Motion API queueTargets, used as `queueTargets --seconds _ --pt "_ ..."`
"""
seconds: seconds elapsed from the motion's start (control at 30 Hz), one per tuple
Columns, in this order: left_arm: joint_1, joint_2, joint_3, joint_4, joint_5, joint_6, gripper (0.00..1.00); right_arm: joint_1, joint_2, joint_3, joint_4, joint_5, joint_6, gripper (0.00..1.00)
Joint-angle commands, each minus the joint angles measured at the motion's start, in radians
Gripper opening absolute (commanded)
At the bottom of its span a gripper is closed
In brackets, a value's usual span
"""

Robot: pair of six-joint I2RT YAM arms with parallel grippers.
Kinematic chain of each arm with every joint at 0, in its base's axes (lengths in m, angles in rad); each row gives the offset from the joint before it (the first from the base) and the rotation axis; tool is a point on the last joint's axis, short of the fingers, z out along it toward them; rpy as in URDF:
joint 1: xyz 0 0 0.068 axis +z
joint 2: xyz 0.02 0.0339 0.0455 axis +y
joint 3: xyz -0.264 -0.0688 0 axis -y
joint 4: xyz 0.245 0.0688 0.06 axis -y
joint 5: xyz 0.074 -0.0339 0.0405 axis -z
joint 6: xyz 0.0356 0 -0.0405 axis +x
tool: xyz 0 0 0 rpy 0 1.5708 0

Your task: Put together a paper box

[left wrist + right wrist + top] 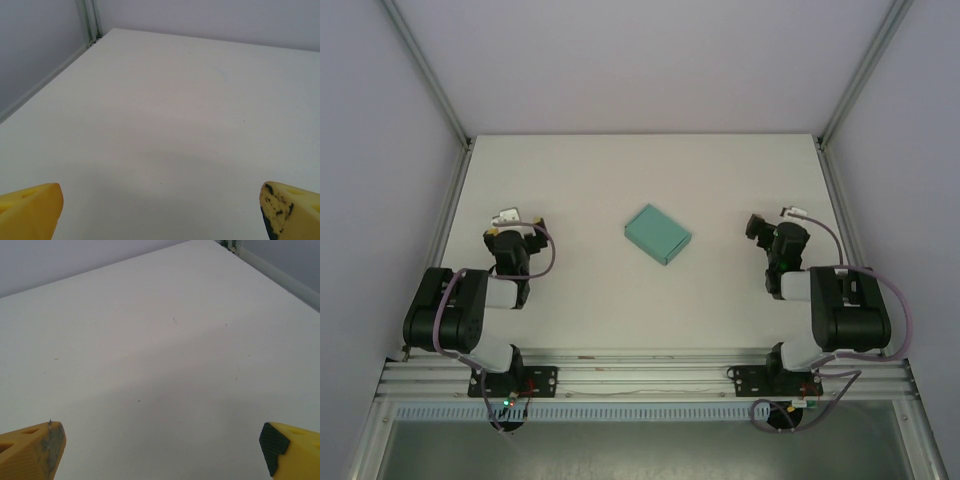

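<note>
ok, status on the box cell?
Left gripper open, empty. Right gripper open, empty. Paper box looks folded up, mid-table, apart from both. Nothing blocking.

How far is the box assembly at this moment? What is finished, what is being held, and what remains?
Done, it seems: the paper box lies on the table as a closed, flat rectangular box, with no flaps sticking out in the top view. In hand: nothing. The left jaws and the right jaws stand wide open over bare table, each well apart from the box. Left: probably nothing, though the box's underside is hidden.
</note>
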Motion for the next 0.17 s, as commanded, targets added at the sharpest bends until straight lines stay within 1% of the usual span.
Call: queueTargets --seconds 0.0,0.07,0.13 --pt "-0.01 -0.014 0.014 0.007 0.004 0.013 1.0 -0.001 -0.013 0.014 0.001 -0.003 0.01 1.0" --pt "-0.01 -0.008 0.01 0.03 0.002 0.018 1.0 -0.001 -0.015 0.014 -0.003 -0.003 0.01 1.0" --pt "-0.009 -0.013 0.014 0.013 0.002 0.014 1.0 -0.001 -0.015 0.013 0.0 -0.005 0.01 1.0"
